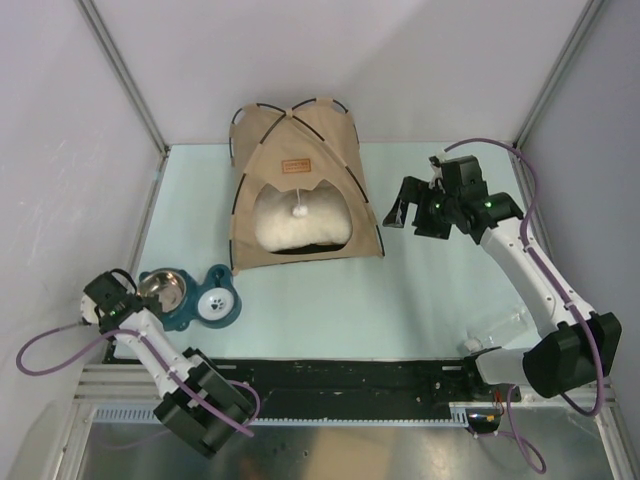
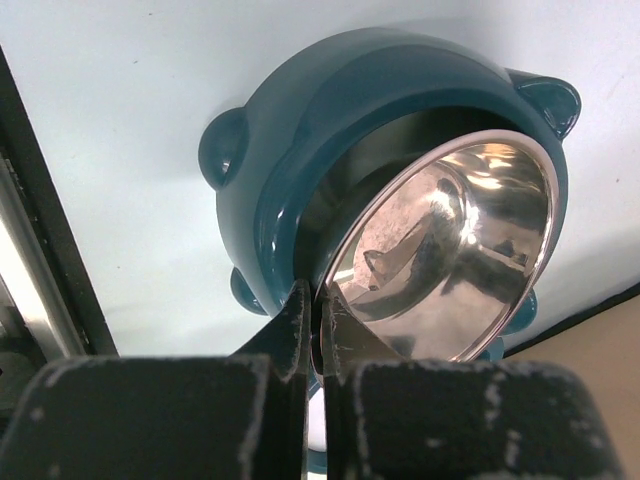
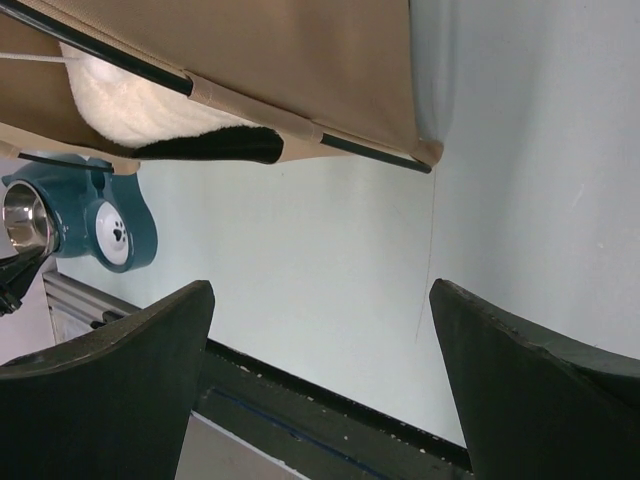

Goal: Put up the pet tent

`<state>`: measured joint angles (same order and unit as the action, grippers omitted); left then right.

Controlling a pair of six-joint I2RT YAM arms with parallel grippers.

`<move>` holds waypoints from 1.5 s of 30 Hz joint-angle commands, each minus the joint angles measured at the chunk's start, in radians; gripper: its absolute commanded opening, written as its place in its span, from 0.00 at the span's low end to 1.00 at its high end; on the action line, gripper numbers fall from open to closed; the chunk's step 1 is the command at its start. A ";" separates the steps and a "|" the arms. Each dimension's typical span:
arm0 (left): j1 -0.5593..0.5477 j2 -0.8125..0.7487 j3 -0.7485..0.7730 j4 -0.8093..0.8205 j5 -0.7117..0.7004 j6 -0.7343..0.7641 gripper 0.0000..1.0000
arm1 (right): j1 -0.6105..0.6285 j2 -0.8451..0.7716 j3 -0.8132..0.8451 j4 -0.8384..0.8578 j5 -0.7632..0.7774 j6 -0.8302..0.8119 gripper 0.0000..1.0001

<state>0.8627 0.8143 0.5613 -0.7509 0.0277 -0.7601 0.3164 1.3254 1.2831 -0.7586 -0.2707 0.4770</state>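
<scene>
One pale green desk (image 1: 420,300) carries one standing tan fabric pet tent with black poles (image 1: 300,170) at far centre, with one cream pillow (image 1: 300,228) inside. One teal two-bowl feeder (image 1: 190,312) sits near-left. Right hand (image 1: 398,212), fingers spread, is just right of the tent. Left hand (image 2: 315,312) pinches the rim of the steel bowl (image 2: 450,250), well apart from the tent.

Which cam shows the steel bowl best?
Left wrist: steel bowl sits large right of centre, tilted, rim pinched by the left claw. Top external shows it small; right wrist shows it small too, at the left edge.
</scene>
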 commanded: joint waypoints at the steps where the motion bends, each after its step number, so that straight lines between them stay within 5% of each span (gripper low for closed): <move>1: 0.009 -0.026 0.021 -0.034 -0.022 0.000 0.00 | -0.004 -0.040 0.001 -0.001 -0.012 0.010 0.95; 4: 0.009 -0.039 0.021 -0.037 -0.023 -0.003 0.02 | -0.002 -0.042 0.001 -0.008 -0.019 0.010 0.95; 12: 0.009 -0.046 0.028 -0.036 -0.016 0.000 0.47 | 0.003 -0.053 0.001 -0.023 -0.018 -0.004 0.95; 21: 0.008 -0.035 0.102 -0.072 -0.064 0.016 0.60 | 0.023 -0.067 0.000 -0.042 0.008 -0.007 0.94; 32: 0.008 -0.039 0.096 -0.088 -0.038 0.007 0.41 | 0.021 -0.073 -0.001 -0.073 0.052 -0.021 0.94; 38: 0.008 -0.013 0.063 -0.070 0.029 -0.001 0.16 | 0.021 -0.070 -0.010 -0.071 0.060 -0.022 0.94; 45: 0.008 0.034 0.009 -0.029 0.029 -0.006 0.12 | 0.018 -0.067 -0.013 -0.061 0.060 -0.019 0.93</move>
<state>0.8635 0.8288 0.5934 -0.8104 0.0349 -0.7597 0.3363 1.2751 1.2728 -0.8249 -0.2188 0.4694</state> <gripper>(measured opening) 0.124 0.937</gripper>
